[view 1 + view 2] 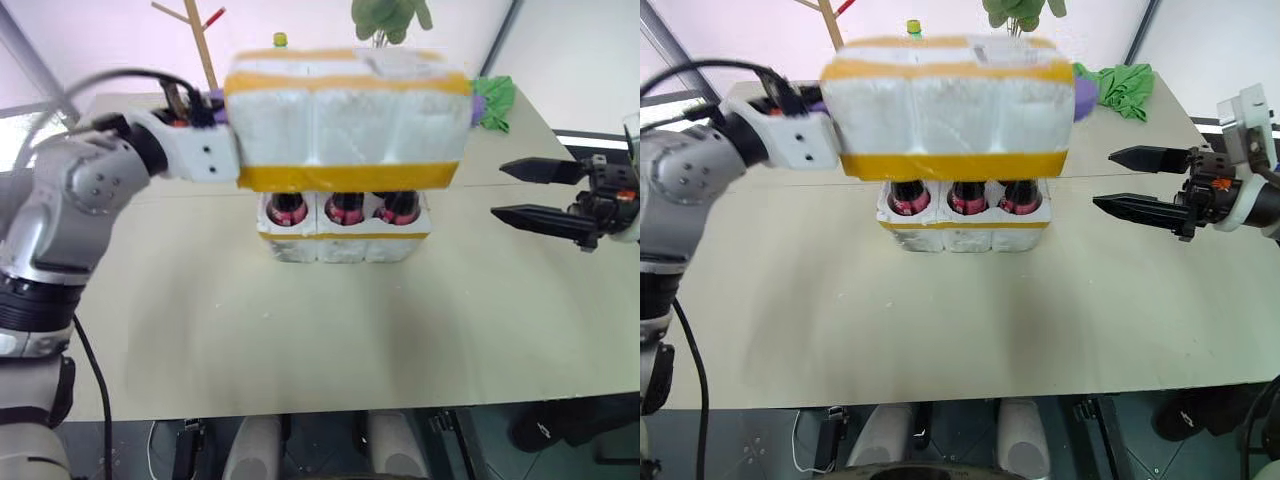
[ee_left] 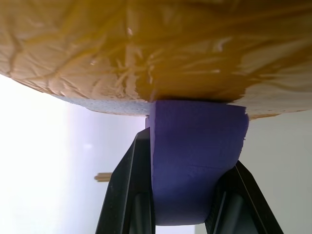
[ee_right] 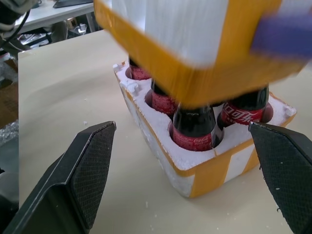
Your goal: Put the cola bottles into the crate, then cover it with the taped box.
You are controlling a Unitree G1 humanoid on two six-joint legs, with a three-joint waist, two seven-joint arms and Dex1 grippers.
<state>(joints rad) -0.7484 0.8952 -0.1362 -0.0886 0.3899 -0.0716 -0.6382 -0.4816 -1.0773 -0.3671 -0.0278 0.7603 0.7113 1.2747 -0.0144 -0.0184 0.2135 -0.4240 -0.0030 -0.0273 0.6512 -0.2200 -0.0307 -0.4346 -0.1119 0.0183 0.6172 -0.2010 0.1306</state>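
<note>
The taped box (image 1: pixel 345 120), white foam with wide yellow bands, hangs in the air just above the crate (image 1: pixel 345 243). My left gripper (image 2: pixel 192 151) is shut on a purple tab (image 2: pixel 195 161) at the box's left end. The crate is a low white foam tray with a yellow band, standing mid-table. Cola bottles (image 1: pixel 347 208) with red labels stand in its wells, their tops hidden by the box; the right wrist view shows several of them (image 3: pixel 195 129). My right gripper (image 1: pixel 497 190) is open and empty, higher than the crate and to its right.
A green cloth (image 1: pixel 497 100) lies at the table's far right. Behind the box are a yellow-capped green bottle (image 1: pixel 280 40), a wooden rack (image 1: pixel 200 40) and a green plant (image 1: pixel 390 15). The table's front edge (image 1: pixel 300 405) is near me.
</note>
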